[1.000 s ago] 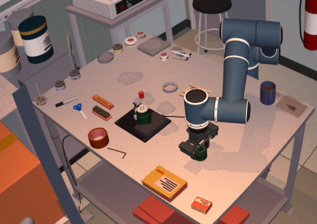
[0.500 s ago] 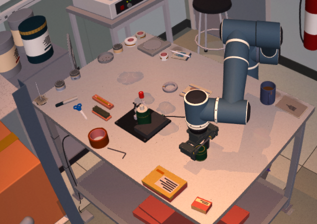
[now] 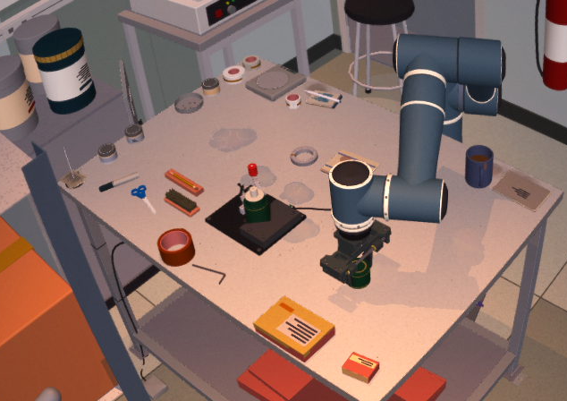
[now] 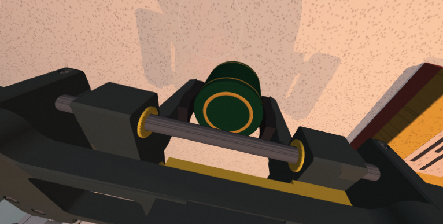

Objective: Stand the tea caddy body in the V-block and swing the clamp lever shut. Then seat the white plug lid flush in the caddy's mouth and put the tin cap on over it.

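Note:
On the black base plate (image 3: pixel 256 222) at the table's middle the green tea caddy body (image 3: pixel 256 208) stands upright in the V-block, the white plug lid (image 3: pixel 254 193) sitting in its mouth. The red-knobbed clamp lever (image 3: pixel 252 171) rises just behind it. Toward the table's front, to the right of the plate, the green tin cap (image 3: pixel 361 273) (image 4: pixel 229 99) with gold rings sits on the tabletop, and my gripper (image 3: pixel 357 265) (image 4: pixel 226 111) is lowered around it with its fingers closed on the cap's sides.
Behind the plate lie a grey ring (image 3: pixel 304 155), small tins and a scale (image 3: pixel 275 81). Left of the plate are a brush (image 3: pixel 181 202), scissors (image 3: pixel 142 196) and a tape roll (image 3: pixel 176 246). A yellow box (image 3: pixel 294 327) (image 4: pixel 413 122) lies near the front edge, close to the cap.

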Action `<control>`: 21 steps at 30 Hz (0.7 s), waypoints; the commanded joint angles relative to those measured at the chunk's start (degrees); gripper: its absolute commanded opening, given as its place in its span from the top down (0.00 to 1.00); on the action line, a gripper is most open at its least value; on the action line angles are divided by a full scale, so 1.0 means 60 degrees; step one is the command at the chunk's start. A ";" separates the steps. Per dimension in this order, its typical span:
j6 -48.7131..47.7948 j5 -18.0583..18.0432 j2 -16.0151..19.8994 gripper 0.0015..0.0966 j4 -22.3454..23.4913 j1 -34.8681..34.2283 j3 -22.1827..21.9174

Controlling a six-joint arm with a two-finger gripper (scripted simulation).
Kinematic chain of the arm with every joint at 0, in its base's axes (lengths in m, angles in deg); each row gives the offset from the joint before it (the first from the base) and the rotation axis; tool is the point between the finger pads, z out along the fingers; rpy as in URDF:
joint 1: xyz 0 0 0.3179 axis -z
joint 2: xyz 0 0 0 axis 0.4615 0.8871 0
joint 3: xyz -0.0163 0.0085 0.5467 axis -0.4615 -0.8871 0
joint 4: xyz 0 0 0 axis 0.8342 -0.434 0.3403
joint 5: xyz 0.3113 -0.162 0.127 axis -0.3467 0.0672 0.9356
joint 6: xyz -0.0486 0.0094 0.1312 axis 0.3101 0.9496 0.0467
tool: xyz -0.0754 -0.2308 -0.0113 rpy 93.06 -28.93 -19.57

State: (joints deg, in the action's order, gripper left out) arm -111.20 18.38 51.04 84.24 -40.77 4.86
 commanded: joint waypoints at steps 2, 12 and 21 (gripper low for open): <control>0.0000 0.0000 -0.0007 0.41 -0.0002 0.0000 0.0005; 0.0000 0.0001 -0.0007 0.62 -0.0002 0.0000 0.0005; 0.0000 0.0001 -0.0006 0.81 -0.0002 0.0000 0.0005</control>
State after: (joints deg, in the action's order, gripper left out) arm -111.20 18.38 51.04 84.24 -40.77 4.86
